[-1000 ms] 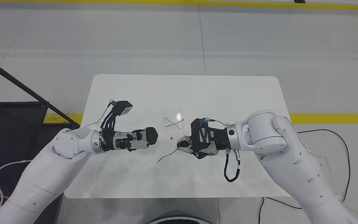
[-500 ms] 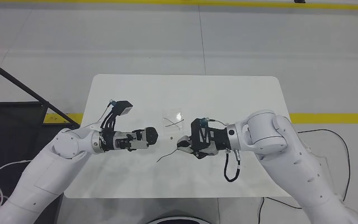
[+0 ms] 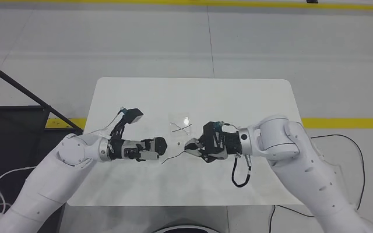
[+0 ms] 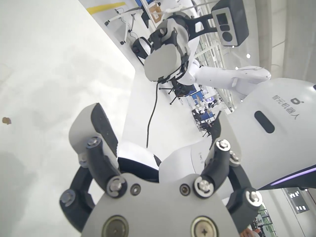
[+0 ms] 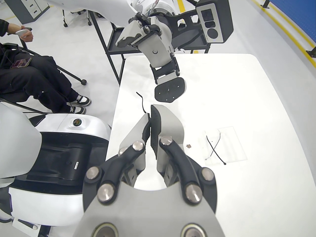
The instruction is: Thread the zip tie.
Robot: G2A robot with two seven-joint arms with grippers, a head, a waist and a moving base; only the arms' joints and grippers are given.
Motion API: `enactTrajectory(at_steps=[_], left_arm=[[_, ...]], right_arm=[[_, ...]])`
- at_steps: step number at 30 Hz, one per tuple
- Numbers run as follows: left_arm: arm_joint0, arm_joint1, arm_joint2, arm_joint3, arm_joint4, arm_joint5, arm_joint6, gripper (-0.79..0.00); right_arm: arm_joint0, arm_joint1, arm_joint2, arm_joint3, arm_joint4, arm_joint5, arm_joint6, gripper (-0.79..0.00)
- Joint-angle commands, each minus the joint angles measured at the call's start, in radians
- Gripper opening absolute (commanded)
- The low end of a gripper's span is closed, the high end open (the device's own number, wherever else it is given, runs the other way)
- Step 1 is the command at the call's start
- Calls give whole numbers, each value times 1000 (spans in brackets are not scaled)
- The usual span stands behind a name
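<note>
Threading unstarted: right hand [image 5: 151, 114] clenched on zip tie [image 5: 142, 103], tail free above counter [image 5: 222, 87]; left hand [image 3: 158, 144] released, empty, near tail. Remaining: feed tail through head.

Bright, even indoor light falls from overhead in all three views. The white desk [image 3: 250, 99] throws it back softly and washes out to almost pure white in the left wrist view. Small hard glints sit on the metal screws [image 5: 138, 146] of the right hand [image 5: 149, 117]. Both wrist views bend strongly toward their edges: the desk rim curves, and the yellow floor line [image 5: 284, 8] bows.
</note>
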Motion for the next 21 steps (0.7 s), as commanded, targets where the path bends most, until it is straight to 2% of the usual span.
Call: enactTrajectory(at_steps=[1, 4, 5, 6, 21], left_arm=[[-9, -1, 10, -3, -43, 24, -23, -228], [-24, -1, 26, -10, -83, 69, -68, -249], [-29, -1, 31, -10, -91, 83, -83, -382], [-34, -2, 36, -8, -96, 96, -95, -406], [-91, -22, 113, 24, -124, 149, -148, -419]], right_arm=[[1, 1, 2, -3, -22, -34, -12, -785], [6, 5, -12, -31, -51, -48, -35, -785], [9, 7, -18, -39, -60, -48, -46, -785], [12, 10, -25, -48, -67, -48, -58, -785], [66, 74, -101, -67, -171, -48, -253, -785]])
